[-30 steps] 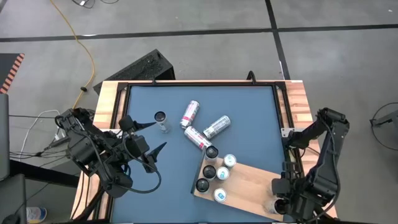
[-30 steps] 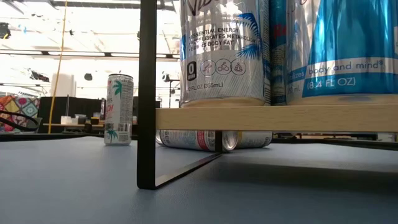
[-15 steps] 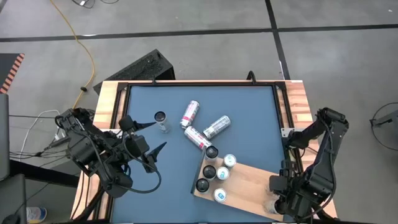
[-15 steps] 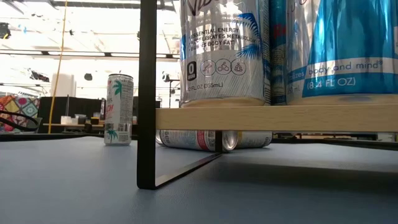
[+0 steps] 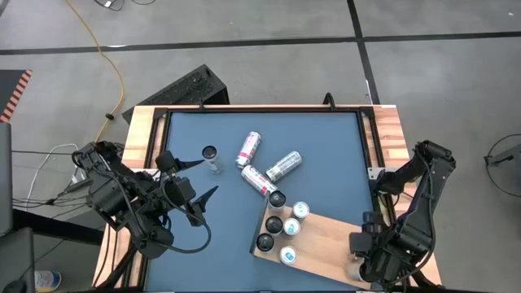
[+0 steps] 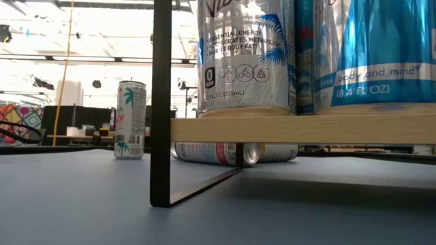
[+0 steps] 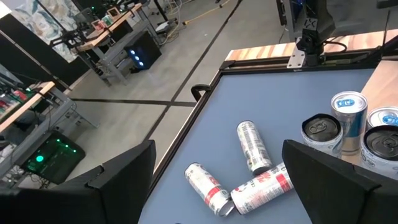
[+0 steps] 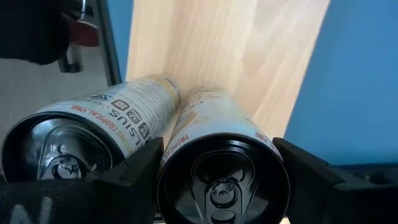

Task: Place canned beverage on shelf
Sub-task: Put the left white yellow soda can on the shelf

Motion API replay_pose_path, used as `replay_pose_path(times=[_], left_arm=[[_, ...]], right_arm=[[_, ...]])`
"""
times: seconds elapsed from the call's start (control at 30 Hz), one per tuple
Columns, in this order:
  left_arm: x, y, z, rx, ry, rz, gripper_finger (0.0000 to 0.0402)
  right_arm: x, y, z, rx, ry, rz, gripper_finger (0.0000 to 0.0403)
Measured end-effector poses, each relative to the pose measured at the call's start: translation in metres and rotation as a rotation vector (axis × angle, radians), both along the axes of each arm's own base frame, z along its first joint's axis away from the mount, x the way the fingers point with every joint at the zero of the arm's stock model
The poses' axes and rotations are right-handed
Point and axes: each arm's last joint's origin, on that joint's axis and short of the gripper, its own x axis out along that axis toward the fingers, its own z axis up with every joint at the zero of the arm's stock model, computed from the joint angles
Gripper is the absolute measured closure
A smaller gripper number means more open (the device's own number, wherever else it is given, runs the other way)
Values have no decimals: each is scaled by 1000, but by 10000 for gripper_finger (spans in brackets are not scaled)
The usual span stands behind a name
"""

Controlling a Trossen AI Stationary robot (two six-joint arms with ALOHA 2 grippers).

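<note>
I saw my right gripper (image 5: 358, 268) down at the near right corner of the shelf (image 5: 326, 240). Its jaws were on both sides of a can (image 8: 217, 155) that stood on the wooden board. The dark fingers (image 8: 305, 177) were right up against the can, but the jaws were opening a little, not clenched on it. A second can (image 8: 93, 137) stood just beside it, touching it, at the edge of the board.

My left gripper (image 5: 195, 183) waited over the left side of the blue worktop (image 5: 326, 146). Its jaws were wide apart and had nothing in them.

The shelf sat tilted at the near right part of the worktop. It stood on a black metal leg (image 6: 161, 102), with a gap under it. Six more cans (image 5: 281, 228) stood close together at the left end of the shelf. Some had black tops and some had light tops.

One silver can (image 5: 211, 156) stood up by itself on the worktop, near my left gripper. Three silver cans (image 5: 264, 167) lay on their sides in the middle of the worktop. One of them (image 6: 211, 152) lay right behind the shelf's leg.
</note>
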Motion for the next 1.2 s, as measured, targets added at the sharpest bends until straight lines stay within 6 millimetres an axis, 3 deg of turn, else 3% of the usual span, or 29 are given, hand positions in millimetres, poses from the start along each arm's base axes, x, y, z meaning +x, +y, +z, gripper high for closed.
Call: replay_pose_path(times=[0.37, 0.6, 0.83, 1.2], left_arm=[[0, 0, 0, 0, 0, 0, 65], [0, 0, 0, 5, 15, -10, 65], [0, -1, -1, -5, 24, -19, 65], [0, -1, -1, -6, 24, -19, 65]], right_arm=[[3, -6, 0, -46, 13, 120, 142], [4, -12, -1, -64, 54, -34, 142], [4, -11, -1, -33, 87, -76, 140], [6, -11, -1, -29, 67, -87, 85]])
